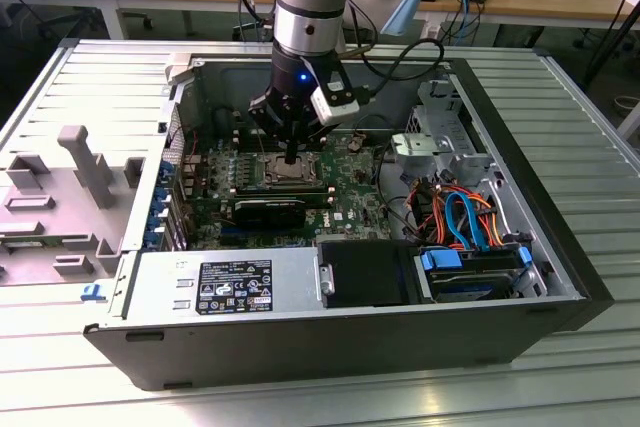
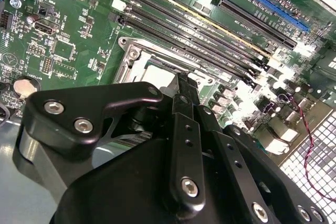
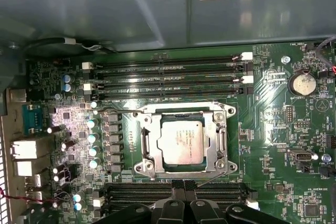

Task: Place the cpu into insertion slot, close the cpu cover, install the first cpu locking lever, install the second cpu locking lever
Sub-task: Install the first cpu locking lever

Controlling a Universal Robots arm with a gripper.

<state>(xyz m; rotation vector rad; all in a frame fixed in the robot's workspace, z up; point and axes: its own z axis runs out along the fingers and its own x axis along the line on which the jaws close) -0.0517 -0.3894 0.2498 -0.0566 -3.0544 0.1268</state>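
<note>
In the first wrist view the cpu (image 3: 180,141), a silvery square chip, lies flat in the insertion slot (image 3: 137,167) on the green board. The cpu cover (image 3: 216,129), a silver frame with a square window, lies down around the chip. My gripper (image 3: 184,184) hovers just off the socket's near edge, fingers shut together and holding nothing. The second wrist view shows the black fingers (image 2: 185,129) reaching to the socket's silver rim (image 2: 135,52), hiding most of it. From the exterior view, the gripper (image 1: 291,157) hangs straight above the socket (image 1: 283,171) inside the open computer case.
Long black memory slots (image 3: 168,74) run along both sides of the socket. The grey case wall (image 3: 157,14) rises close behind the board. A silver power supply (image 1: 235,287), a drive bay (image 1: 470,272) and coloured cables (image 1: 450,207) fill the case's near and right parts.
</note>
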